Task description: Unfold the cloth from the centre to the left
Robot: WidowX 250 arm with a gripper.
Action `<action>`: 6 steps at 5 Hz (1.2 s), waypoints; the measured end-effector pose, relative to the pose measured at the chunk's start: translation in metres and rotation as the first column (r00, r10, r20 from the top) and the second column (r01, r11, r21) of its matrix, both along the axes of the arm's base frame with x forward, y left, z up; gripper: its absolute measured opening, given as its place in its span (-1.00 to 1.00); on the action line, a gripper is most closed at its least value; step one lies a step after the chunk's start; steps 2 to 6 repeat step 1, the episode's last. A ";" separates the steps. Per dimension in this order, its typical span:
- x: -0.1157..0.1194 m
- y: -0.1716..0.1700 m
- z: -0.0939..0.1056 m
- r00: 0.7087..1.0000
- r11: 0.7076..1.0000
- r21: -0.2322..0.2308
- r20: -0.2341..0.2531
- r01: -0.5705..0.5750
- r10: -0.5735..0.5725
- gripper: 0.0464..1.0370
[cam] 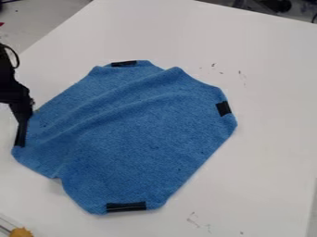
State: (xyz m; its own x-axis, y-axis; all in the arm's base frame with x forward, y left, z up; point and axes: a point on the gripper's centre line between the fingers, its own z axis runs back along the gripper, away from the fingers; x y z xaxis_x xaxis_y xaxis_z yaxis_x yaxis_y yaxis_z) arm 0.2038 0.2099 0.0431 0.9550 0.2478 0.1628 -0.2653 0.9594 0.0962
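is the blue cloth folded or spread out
The blue cloth is mostly spread but not flat: it lies wide, with long raised wrinkles across it. Whether an edge is tucked under, I cannot tell.

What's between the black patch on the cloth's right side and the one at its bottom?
Just blue cloth with small dark specks lies between the right patch and the bottom patch, in the camera view.
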 end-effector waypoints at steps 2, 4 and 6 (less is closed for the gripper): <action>0.000 0.000 0.000 1.000 1.000 -0.001 0.004 -0.001 0.001 0.93; 0.000 0.000 0.000 1.000 1.000 -0.001 0.004 -0.001 0.001 0.93; 0.000 0.000 0.000 1.000 1.000 -0.001 0.004 -0.001 0.001 0.93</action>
